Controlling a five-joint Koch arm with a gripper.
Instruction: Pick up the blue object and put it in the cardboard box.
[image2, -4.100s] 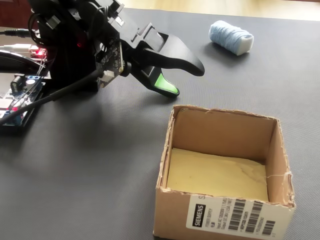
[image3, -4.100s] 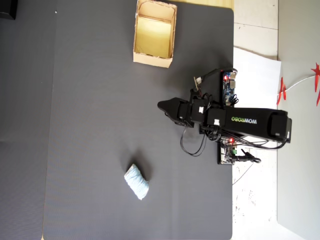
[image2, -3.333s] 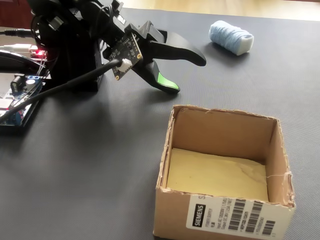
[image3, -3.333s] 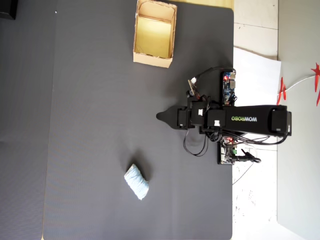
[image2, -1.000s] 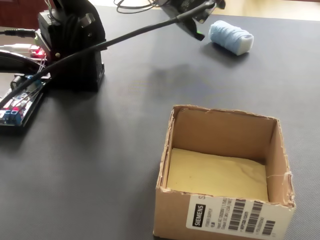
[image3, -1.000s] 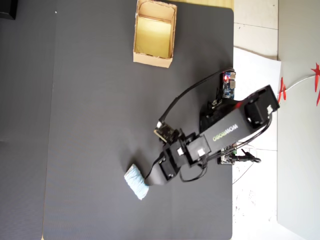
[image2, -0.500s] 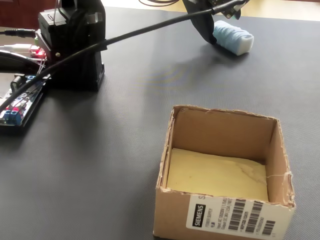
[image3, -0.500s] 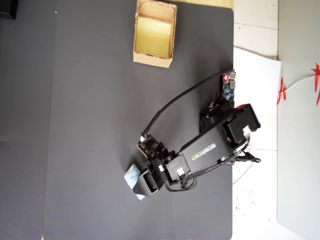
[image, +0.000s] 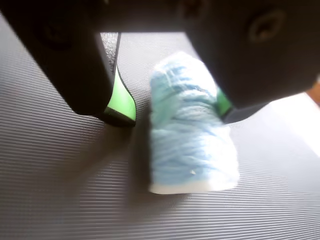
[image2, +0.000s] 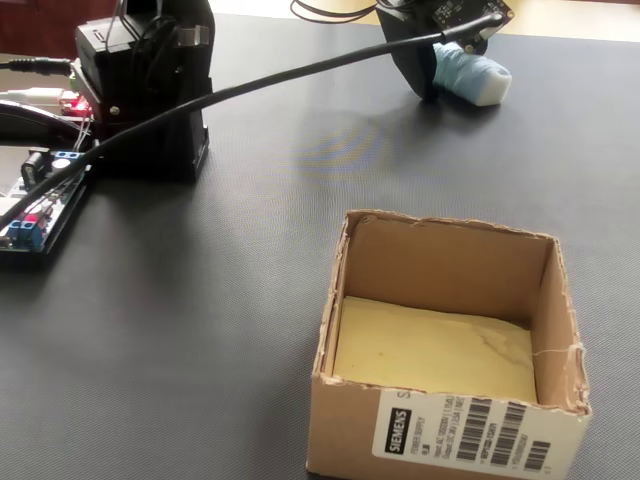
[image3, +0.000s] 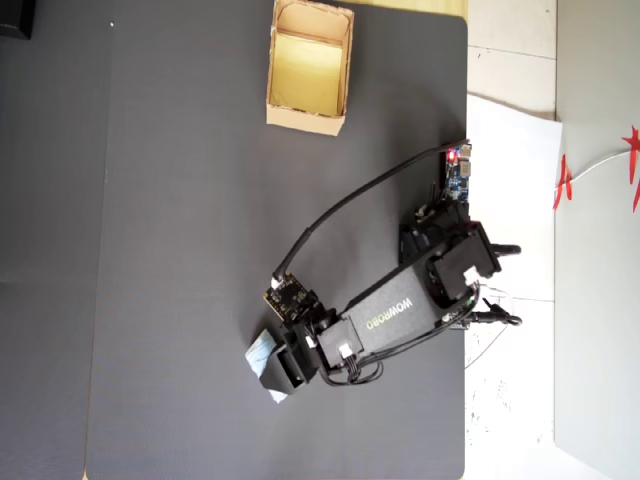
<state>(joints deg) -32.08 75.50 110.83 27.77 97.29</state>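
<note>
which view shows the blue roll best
The wrist view: the blue roll fills the frame, lying between the open gripper jaws. The fixed view shows only its far end, and the overhead view just a sliver beside the arm.

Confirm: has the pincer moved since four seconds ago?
Yes. In the overhead view the pincer swung away from the cardboard box, down-left, and now straddles the blue roll.

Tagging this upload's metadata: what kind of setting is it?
Likely a hobbyist's home or office bench: dark ribbed mat, bare circuit boards with loose wires beside the arm, a reused cardboard box.
</note>
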